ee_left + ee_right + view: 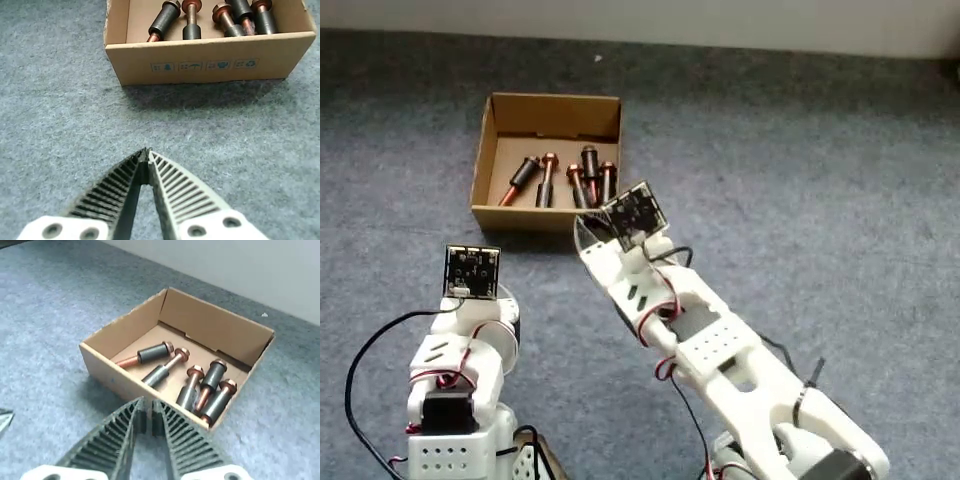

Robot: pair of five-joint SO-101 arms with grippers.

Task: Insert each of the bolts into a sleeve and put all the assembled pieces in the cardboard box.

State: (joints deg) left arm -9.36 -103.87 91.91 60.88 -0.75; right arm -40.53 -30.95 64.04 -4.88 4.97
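Left hand (145, 156) closed, bolts (191, 20) in cardboard box (200, 62) partly cropped

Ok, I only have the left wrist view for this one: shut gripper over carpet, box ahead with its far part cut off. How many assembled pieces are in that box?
Observer: Five assembled pieces lie in the cardboard box, which is seen whole in the right wrist view.
Operator: Where is the right gripper?
Observer: The right gripper hangs shut by the box's near wall, toward the corner away from the left arm.
Operator: Which way do the bolt heads point?
Observer: All five heads point toward the box's far side, with the threaded ends toward the arms.
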